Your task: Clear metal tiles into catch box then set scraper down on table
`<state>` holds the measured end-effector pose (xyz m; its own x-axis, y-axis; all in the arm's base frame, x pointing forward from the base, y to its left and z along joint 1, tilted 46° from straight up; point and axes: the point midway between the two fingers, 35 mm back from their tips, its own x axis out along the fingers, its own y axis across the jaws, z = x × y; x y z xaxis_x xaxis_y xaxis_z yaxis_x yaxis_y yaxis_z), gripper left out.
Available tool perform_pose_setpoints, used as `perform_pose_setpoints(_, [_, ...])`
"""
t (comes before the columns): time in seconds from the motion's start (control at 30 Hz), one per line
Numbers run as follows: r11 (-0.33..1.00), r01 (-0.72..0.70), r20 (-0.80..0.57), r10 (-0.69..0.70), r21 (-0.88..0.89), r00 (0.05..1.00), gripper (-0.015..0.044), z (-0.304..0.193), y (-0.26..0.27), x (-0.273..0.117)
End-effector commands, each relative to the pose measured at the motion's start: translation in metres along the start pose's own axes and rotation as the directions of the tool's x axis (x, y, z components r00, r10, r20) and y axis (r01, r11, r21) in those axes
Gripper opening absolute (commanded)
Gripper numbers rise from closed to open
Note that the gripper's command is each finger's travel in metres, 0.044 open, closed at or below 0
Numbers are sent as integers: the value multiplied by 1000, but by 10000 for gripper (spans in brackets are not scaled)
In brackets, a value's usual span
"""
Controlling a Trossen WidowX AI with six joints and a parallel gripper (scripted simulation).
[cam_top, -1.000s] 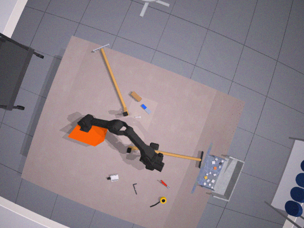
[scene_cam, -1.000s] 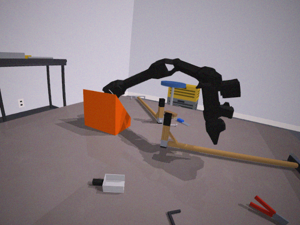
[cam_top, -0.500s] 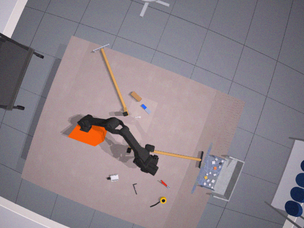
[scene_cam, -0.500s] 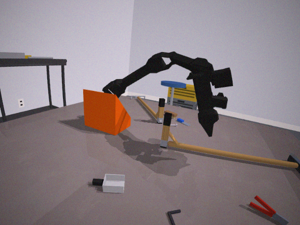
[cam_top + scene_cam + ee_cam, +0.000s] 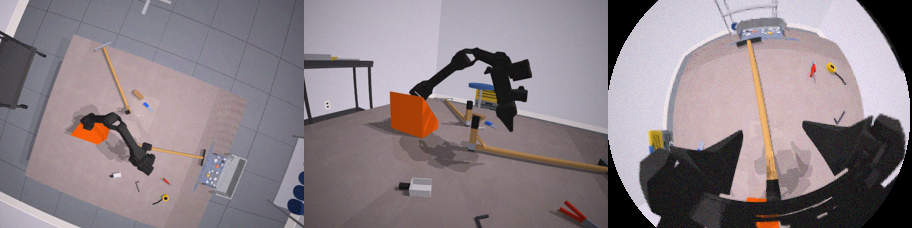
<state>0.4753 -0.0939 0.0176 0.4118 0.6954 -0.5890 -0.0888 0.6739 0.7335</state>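
We see a round yellow tape roll with a black tail (image 5: 165, 198) lying near a slim red-handled tool (image 5: 166, 181)

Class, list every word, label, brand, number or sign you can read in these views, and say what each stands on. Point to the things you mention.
None: no word, label, brand, number or sign can be read in any view.
The yellow tape measure (image 5: 167, 200) (image 5: 831, 65) is too small to tell whether it bears print.
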Motion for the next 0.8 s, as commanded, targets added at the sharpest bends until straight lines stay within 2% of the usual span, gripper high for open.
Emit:
perform_pose_setpoints(0.0, [1000,-2,17,2,-13,1000,440,-3,2,-10])
perform_pose_setpoints(0.77, [1000,0,103,2,-20,995,440,-46,-2,-57])
